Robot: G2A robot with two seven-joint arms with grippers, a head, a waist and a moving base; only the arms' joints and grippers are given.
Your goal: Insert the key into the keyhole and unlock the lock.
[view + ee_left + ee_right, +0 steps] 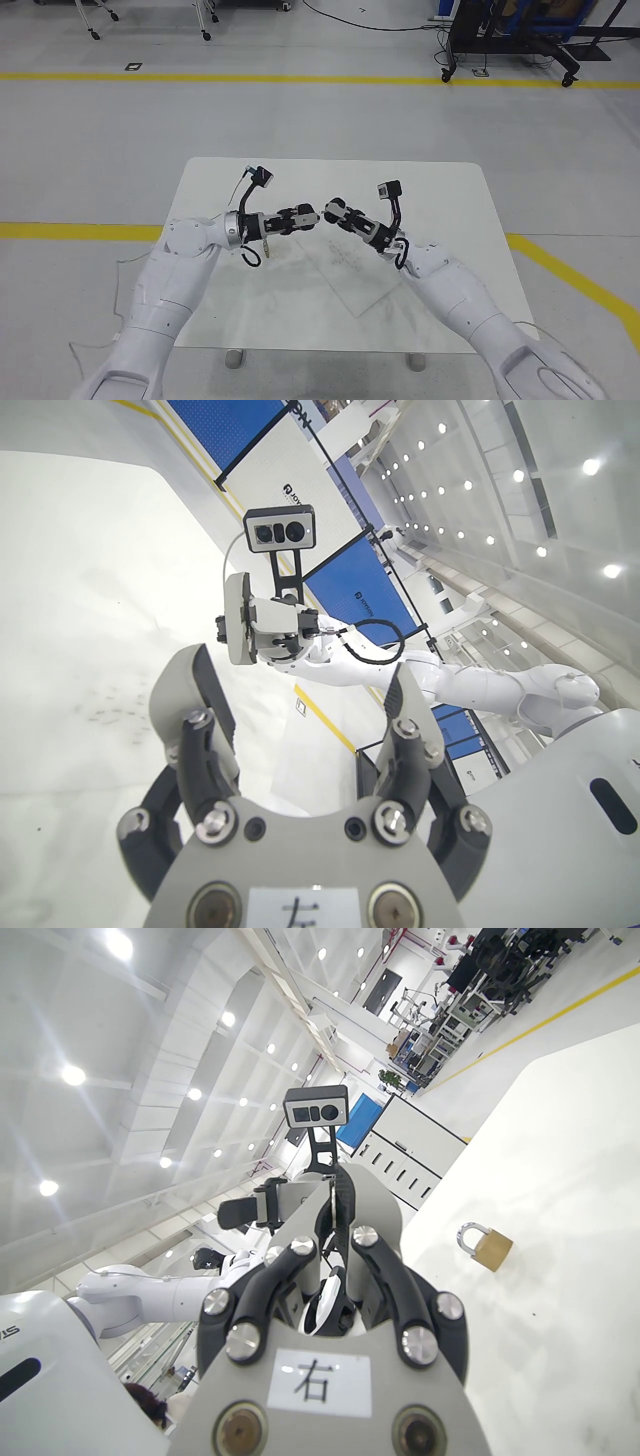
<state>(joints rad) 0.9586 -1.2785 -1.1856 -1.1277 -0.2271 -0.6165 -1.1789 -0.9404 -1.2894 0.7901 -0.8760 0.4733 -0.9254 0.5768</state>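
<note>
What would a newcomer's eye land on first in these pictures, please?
The left gripper, open, and the right gripper, shut on what looks like the key, face each other closely above the middle of the white table. Next, the brass padlock lies on the table, apart from both.

White table, yellow floor lines, black wheeled cart, blue panels, bright ceiling lights
</note>
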